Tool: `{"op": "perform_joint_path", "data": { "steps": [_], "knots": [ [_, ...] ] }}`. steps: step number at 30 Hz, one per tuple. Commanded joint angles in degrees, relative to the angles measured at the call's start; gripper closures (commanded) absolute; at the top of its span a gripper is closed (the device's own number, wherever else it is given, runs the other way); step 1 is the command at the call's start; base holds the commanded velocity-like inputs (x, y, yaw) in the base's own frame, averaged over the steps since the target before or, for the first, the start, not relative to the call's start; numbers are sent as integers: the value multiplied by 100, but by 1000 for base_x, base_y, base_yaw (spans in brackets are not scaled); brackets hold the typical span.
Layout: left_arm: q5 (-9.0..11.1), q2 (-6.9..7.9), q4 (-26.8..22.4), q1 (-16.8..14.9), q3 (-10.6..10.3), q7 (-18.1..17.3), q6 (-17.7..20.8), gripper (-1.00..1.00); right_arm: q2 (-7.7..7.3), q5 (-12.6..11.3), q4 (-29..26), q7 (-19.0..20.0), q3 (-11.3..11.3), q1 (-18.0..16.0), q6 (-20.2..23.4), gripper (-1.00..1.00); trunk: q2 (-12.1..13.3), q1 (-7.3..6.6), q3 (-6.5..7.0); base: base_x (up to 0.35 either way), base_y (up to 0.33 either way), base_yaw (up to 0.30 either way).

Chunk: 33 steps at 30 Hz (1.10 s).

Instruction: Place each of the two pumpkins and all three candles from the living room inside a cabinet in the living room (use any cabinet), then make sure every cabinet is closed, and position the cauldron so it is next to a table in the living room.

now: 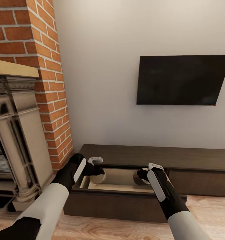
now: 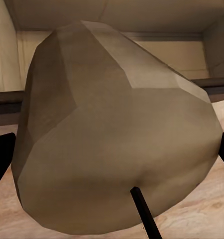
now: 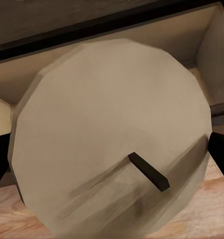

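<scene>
Head view shows both arms reaching over the pulled-out drawer of the long, low dark brown wood cabinet [image 1: 192, 160], whose pale beige interior lies open below the wall-mounted black television [image 1: 182, 80], with the red brick chimney and carved stone fireplace [image 1: 15, 140] off to the left. The left end effector [image 1: 98, 170] pinches a stubby beige candle [image 1: 99, 176] with a black wick, held at the drawer's left end. The right end effector [image 1: 143, 176] pinches a second beige candle [image 1: 141, 178] at the drawer's right end. Left wrist view puts the first candle [image 2: 117, 134] close against the lens, wick end toward the camera, dark fingers [image 2: 1, 159] flanking it on both sides. Right wrist view shows the second candle [image 3: 112, 139] the same way, its round face tilted, the drawer's beige wall behind it.

The step in hand looks like setting both candles down inside the drawer. To do it well, lower each candle until it rests on the drawer floor before letting go, keeping them well inside the walls and apart from one another, so neither rolls against the front when the drawer is pushed shut. Withdraw straight up, clear of the cabinet's top edge.
</scene>
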Motion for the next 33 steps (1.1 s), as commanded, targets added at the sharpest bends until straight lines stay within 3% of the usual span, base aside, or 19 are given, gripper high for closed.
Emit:
{"op": "perform_joint_path", "data": {
  "steps": [1, 20, 33],
  "knots": [
    [21, 2, -3, -4, -8, 7, 24, 100, -2, -62, -6, -58, 9, -6, 3, 100, -3, -1, -7, 0, -136, 0],
    [21, 11, 4, -4, -16, 2, 24, 100, -2, -65, -6, -53, 9, -6, 3, 100, -3, -1, -6, 46, 10, -3],
    [21, 11, 29, -4, -20, -132, 24, 100, -2, -69, -6, -50, 9, -4, 3, 100, -3, -1, 5, 9, 10, -136]
  ]
}}
